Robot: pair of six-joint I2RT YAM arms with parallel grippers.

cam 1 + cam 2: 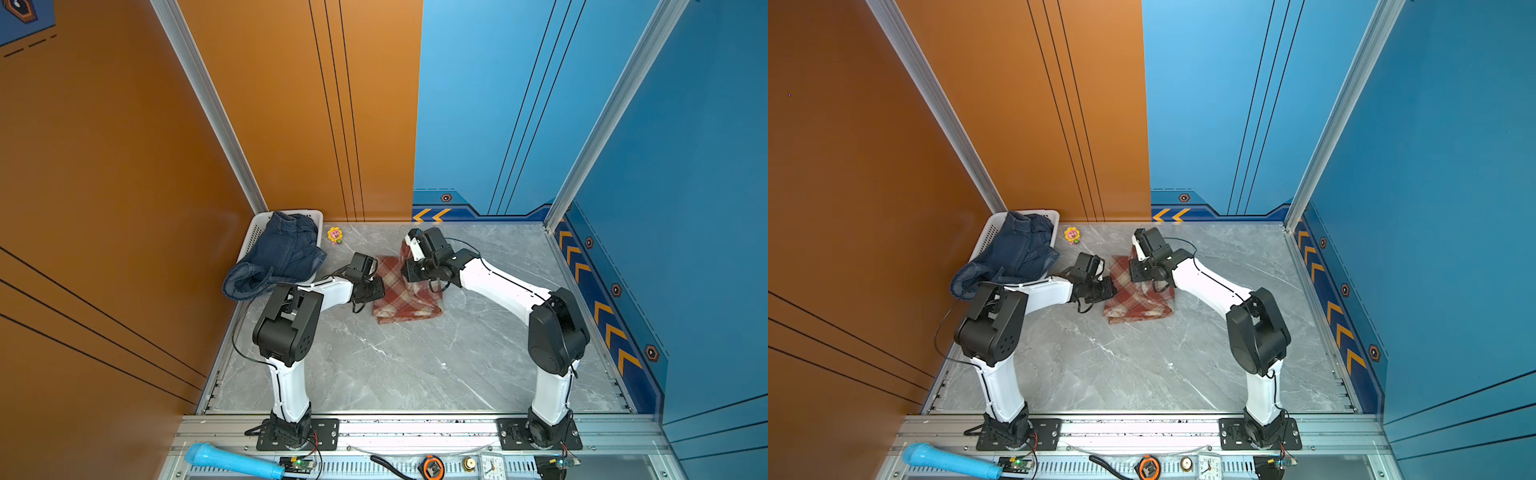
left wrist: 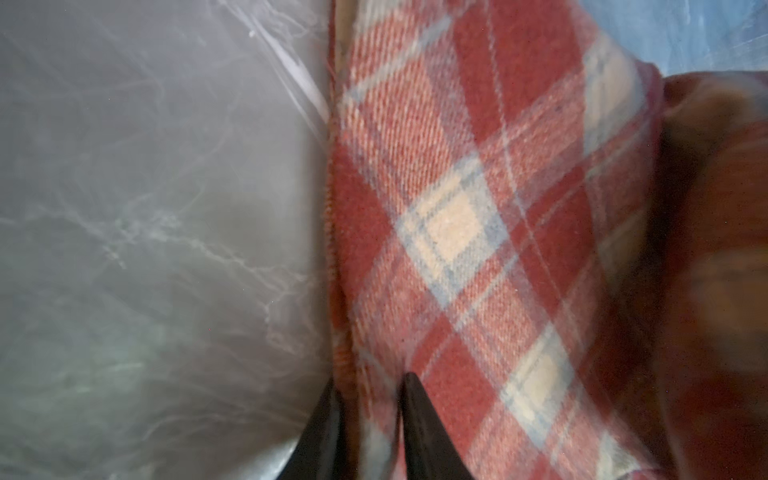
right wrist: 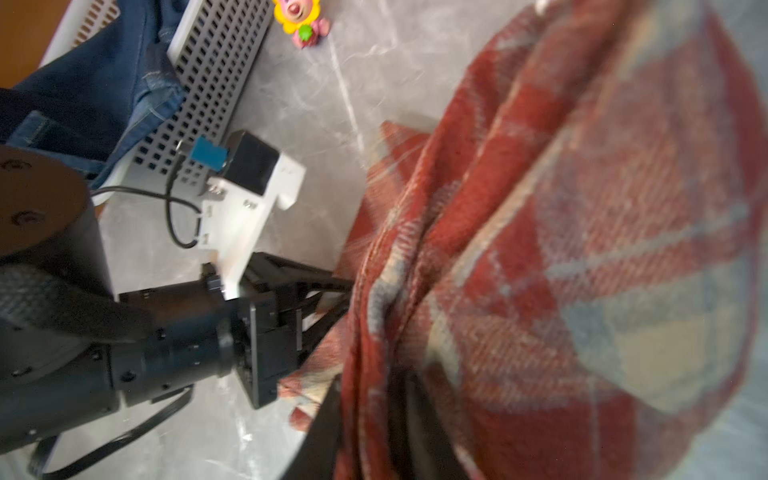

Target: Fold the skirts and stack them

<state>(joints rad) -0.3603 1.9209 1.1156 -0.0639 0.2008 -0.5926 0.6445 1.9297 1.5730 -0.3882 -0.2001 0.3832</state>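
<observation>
Basket (image 1: 257,226), far left, overflows with denim skirt (image 1: 286,253); flower toy (image 1: 335,235) beside it. Red-cream plaid skirt (image 1: 405,299) lies folded mid-scene, far part lifted. Left end effector (image 2: 370,380) straddles its left hem; right end effector (image 3: 372,386) straddles bunched cloth, grip unclear. Grey marble tabletop (image 1: 395,365); orange and blue walls (image 1: 478,104).

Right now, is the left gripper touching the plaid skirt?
Touching. The left wrist view shows the left gripper straddling the hem of the plaid skirt: one finger lies on the cloth, the other along its edge on the table side.
</observation>
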